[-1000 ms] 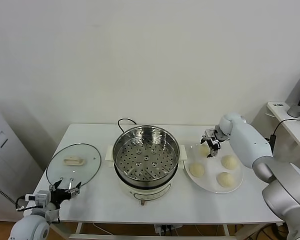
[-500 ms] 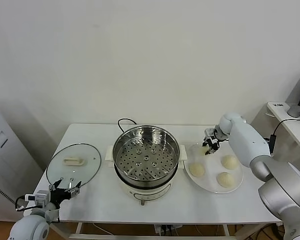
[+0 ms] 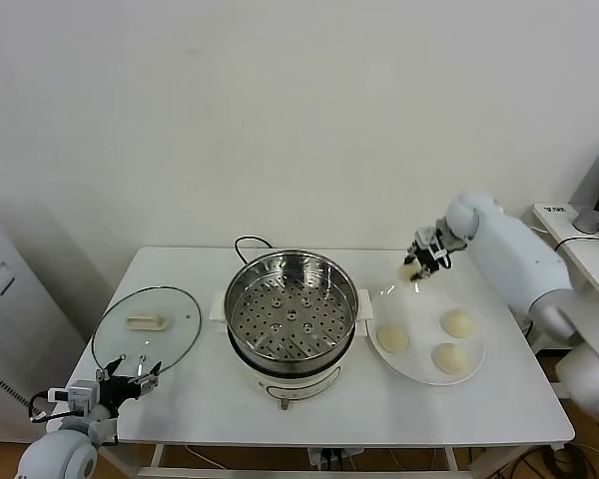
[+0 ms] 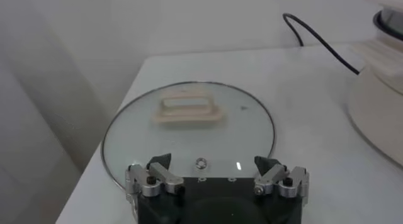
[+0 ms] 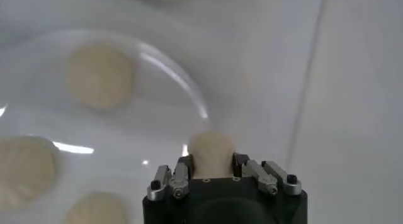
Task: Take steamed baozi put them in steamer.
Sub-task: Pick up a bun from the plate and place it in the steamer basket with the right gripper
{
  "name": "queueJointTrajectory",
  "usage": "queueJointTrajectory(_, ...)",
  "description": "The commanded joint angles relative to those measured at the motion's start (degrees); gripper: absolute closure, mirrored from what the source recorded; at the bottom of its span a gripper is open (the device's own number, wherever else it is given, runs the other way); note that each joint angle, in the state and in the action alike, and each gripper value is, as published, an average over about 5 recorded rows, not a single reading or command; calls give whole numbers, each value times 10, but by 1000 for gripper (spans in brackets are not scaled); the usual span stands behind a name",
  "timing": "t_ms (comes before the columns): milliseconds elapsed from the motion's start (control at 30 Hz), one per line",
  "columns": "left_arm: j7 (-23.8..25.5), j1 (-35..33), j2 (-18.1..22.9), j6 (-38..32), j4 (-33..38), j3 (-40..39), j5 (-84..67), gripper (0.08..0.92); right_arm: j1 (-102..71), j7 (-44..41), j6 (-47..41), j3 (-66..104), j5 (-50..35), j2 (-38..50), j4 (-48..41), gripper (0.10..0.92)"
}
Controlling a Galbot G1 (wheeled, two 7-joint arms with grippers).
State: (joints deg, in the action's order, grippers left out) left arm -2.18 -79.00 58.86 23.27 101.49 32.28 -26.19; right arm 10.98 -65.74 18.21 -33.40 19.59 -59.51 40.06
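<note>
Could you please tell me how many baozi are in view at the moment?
4: three baozi on the plate at; one held by the right end effector above it.

A bare test room, like a lab. A white counter (image 3: 180, 399) stands against a blank white wall (image 3: 280, 110). Off its right edge, a desk (image 3: 584, 244) holds office gear.

The right gripper (image 3: 420, 261) hangs raised at two o'clock, fingers clamped, while the left gripper (image 3: 130, 380) rests spread at eight o'clock.

Four baozi (image 3: 413, 270), one steamer (image 3: 292, 311).
</note>
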Motion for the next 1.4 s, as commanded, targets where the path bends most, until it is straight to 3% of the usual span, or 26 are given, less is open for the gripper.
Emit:
queueJointTrajectory(33, -1, -2, 0, 1, 3, -2, 3, 177, 140, -54, 109, -115, -143, 17, 107, 612)
queueJointTrajectory(300, -1, -4, -2, 1, 6, -2, 3, 177, 194, -89, 267, -125, -159, -87, 81, 609)
queueJointTrajectory(467, -1, -5, -2, 1, 8, -2, 3, 177, 195, -90, 313, -136, -154, -125, 108, 602)
queueJointTrajectory(867, -2, -4, 1, 0, 7, -3, 6, 177, 135, -77, 318, -160, -43, -116, 254, 601)
queueJointTrajectory(1400, -2, -4, 6, 0, 7, -5, 13, 177, 14, -55, 318, -87, 149, -132, 261, 601)
